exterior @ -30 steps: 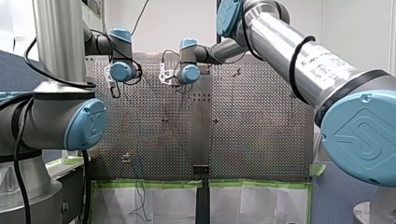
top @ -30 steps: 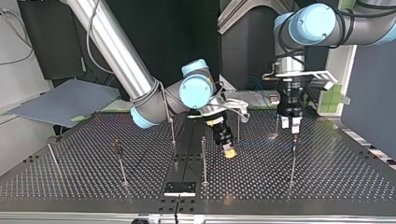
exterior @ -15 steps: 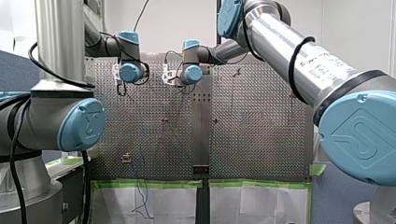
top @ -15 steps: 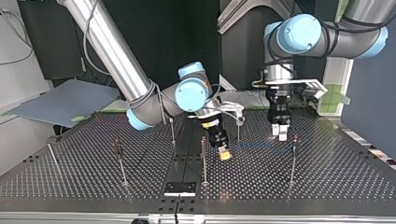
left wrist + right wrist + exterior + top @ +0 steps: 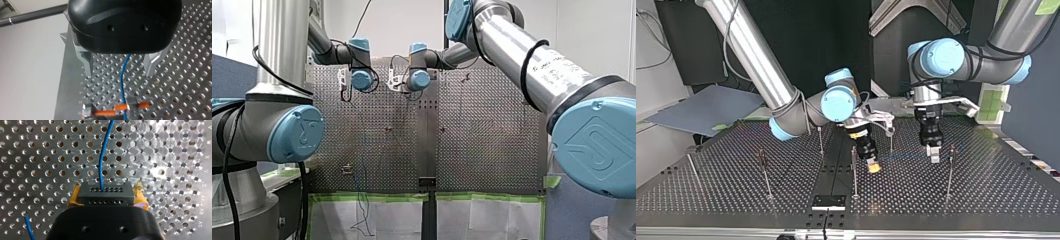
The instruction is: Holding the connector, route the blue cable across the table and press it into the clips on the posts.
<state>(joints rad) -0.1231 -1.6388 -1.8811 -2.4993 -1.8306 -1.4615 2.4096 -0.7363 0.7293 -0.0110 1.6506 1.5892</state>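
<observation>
One black connector (image 5: pixel 104 193) in my right gripper (image 5: pixel 107 196)

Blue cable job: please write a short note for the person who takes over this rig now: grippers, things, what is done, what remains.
My right gripper: shut on the dark rectangular connector, yellow pads at its sides.
My left gripper: open, metal fingers either side of the thin blue cable, not touching it.
The cable runs from the connector over the perforated metal table to my left gripper.
Done: connector gripped; cable reaches a clip with orange parts ahead of my left gripper, seated or not I cannot tell.
Left: press it into the clips on the thin metal posts.
</observation>
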